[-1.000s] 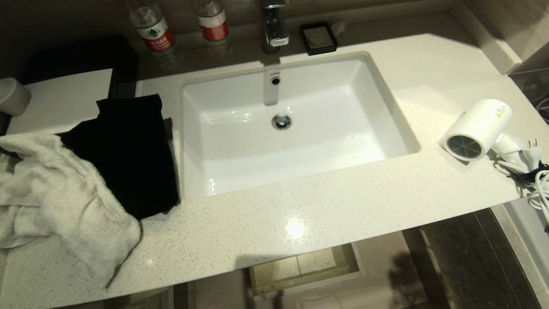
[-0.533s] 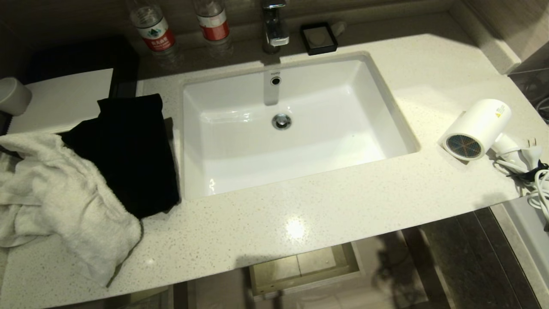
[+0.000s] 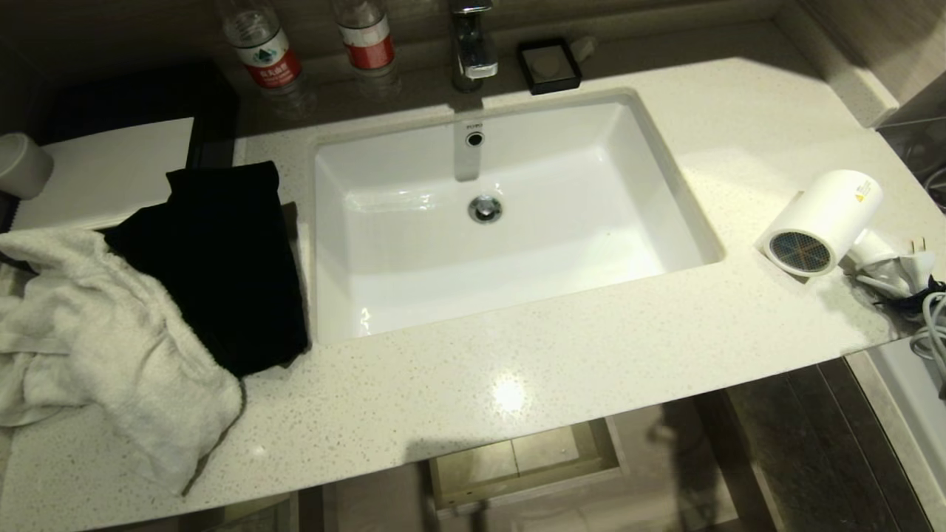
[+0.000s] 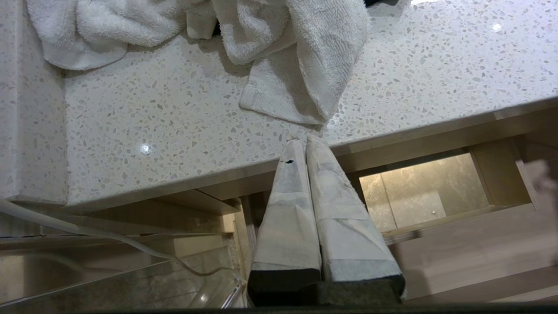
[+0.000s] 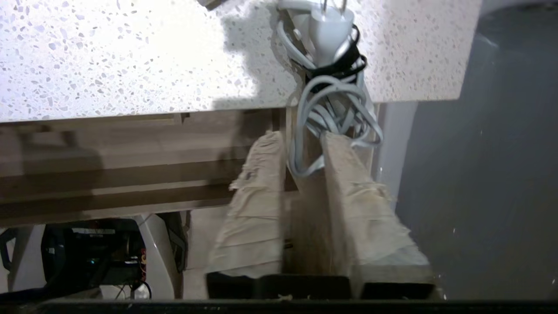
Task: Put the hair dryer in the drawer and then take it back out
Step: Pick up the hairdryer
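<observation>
The white hair dryer point(image 3: 820, 220) lies on its side at the counter's right end, its mesh grille facing the front edge. Its bundled cord point(image 3: 920, 295) and plug trail off the right corner. In the right wrist view the cord bundle point(image 5: 333, 93) hangs over the counter edge. My right gripper point(image 5: 303, 139) is just below it, open a little, with the lowest loop between the fingertips. The light wood drawer point(image 3: 602, 451) shows under the counter's front edge, with its boxed cutout point(image 4: 427, 192). My left gripper point(image 4: 303, 140) is shut and empty, parked below the counter edge.
A white sink point(image 3: 643, 133) fills the middle of the counter, with a tap point(image 3: 473, 44), two bottles point(image 3: 270, 52) and a black soap dish point(image 3: 548, 65) behind it. A black cloth point(image 3: 222, 258) and a white towel point(image 3: 96, 340) lie at the left.
A dark shadow under the counter's right part has shifted. The hair dryer, cloths and bottles have stayed put.
</observation>
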Robot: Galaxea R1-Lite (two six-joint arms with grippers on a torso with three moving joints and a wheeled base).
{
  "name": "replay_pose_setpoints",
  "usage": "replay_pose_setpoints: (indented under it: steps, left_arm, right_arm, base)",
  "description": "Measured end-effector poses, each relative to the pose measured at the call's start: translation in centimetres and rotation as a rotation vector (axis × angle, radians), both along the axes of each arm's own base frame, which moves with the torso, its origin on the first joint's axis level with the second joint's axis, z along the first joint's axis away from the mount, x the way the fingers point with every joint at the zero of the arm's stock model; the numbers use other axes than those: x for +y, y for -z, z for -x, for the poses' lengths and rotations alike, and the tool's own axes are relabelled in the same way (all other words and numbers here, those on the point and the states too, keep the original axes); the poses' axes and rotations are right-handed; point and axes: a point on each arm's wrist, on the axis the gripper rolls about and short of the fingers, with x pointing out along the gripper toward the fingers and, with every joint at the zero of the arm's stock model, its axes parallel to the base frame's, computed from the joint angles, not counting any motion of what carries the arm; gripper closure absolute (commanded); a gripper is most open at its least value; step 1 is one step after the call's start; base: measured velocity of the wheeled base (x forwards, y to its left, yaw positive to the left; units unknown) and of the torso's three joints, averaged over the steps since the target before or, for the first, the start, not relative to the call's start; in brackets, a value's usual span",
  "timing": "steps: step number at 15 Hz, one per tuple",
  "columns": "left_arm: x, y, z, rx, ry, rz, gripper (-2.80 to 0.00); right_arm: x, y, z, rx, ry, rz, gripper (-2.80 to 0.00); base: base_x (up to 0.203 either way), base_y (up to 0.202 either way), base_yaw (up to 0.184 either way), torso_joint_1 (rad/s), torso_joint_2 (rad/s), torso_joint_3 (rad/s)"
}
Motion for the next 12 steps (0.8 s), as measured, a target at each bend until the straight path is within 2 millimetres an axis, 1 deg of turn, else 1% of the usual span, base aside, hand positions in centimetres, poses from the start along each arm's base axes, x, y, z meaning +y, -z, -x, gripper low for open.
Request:
replay_pose_setpoints:
  steps: [3, 5, 12]
  left_arm:
    - [0.0, 0.0, 0.0, 0.0, 0.0, 0.0, 0.0]
    - [0.0, 0.0, 0.0, 0.0, 0.0, 0.0, 0.0]
    - [0.0, 0.0, 0.0, 0.0, 0.0, 0.0, 0.0]
  right_arm:
    - [-1.5, 0.3, -2.6, 0.042, -0.105, 0.038, -2.8]
    - [-2.4, 0.5, -3.8, 0.065, -0.136, 0.05, -2.8]
    - [-4.8, 0.8, -8.2, 0.065, -0.302, -0.034, -2.8]
  base:
    - [0.0, 0.0, 0.0, 0.0, 0.0, 0.0]
    - [0.0, 0.0, 0.0, -0.006, 0.01, 0.004]
    - [0.0, 0.0, 0.0, 0.0, 0.0, 0.0]
